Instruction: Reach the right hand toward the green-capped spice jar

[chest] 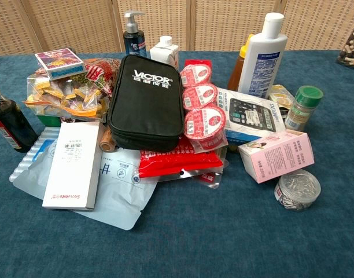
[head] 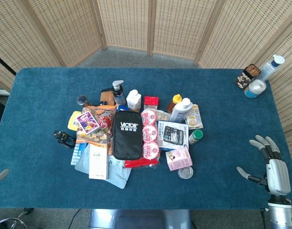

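My right hand (head: 271, 162) lay empty, fingers spread, well apart from the green-capped spice jar (head: 195, 136) at ten o'clock; sweeping in low risked toppling the jar.

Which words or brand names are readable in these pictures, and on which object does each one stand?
"VICTOR": black case, white print, readable in both views.
"Snowhite": white box, as it appears, seemingly upside down.
Too small or blurred: calculator box, white bottle, pink box, spice jar, red pack, card box.
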Tool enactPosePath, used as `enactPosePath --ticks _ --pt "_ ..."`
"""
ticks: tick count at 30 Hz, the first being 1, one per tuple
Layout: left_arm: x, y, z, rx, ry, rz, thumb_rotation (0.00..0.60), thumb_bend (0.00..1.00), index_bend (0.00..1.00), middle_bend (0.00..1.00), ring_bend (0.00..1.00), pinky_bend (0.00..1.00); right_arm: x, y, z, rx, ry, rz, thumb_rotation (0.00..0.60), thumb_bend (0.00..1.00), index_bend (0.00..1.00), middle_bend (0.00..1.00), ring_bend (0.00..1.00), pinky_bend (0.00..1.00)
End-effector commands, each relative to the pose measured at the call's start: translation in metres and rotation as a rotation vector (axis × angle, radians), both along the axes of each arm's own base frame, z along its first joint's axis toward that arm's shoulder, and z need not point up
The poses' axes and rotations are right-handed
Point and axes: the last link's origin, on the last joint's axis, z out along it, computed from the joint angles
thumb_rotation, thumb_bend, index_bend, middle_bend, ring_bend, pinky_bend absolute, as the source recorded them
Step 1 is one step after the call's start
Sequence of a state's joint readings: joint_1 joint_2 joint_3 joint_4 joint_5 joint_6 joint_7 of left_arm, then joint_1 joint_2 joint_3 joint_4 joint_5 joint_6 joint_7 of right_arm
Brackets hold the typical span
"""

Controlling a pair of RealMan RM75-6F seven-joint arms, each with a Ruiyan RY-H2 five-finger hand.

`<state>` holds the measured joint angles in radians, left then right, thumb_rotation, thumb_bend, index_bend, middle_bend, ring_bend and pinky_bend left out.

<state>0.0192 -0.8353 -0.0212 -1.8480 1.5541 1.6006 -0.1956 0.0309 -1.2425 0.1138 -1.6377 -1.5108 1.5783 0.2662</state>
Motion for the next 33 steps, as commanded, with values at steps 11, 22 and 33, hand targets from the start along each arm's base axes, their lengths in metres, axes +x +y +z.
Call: enactPosePath --ticks 11,22,33 --pt "-0.002 0.002 0.002 0.006 -0.011 0.008 0.6 0.0 0.0 0.0 0.0 0.0 -0.004 -0.005 -0.005 0.022 -0.017 -0.009 0.6 0.02 0.22 0.15 0.03 0.02" --pt "-0.003 0.007 0.0 -0.001 -0.007 0.025 0.6 0.0 0.0 0.0 0.0 0.0 0.002 -0.053 -0.037 0.112 -0.115 0.032 0.6 0.01 0.22 0.15 0.03 0.02" --pt "-0.006 0.012 -0.003 -0.001 0.013 0.05 0.6 0.0 0.0 0.0 0.0 0.0 0.016 -0.097 -0.069 0.219 -0.355 0.023 0.6 0.01 0.21 0.13 0.03 0.02"
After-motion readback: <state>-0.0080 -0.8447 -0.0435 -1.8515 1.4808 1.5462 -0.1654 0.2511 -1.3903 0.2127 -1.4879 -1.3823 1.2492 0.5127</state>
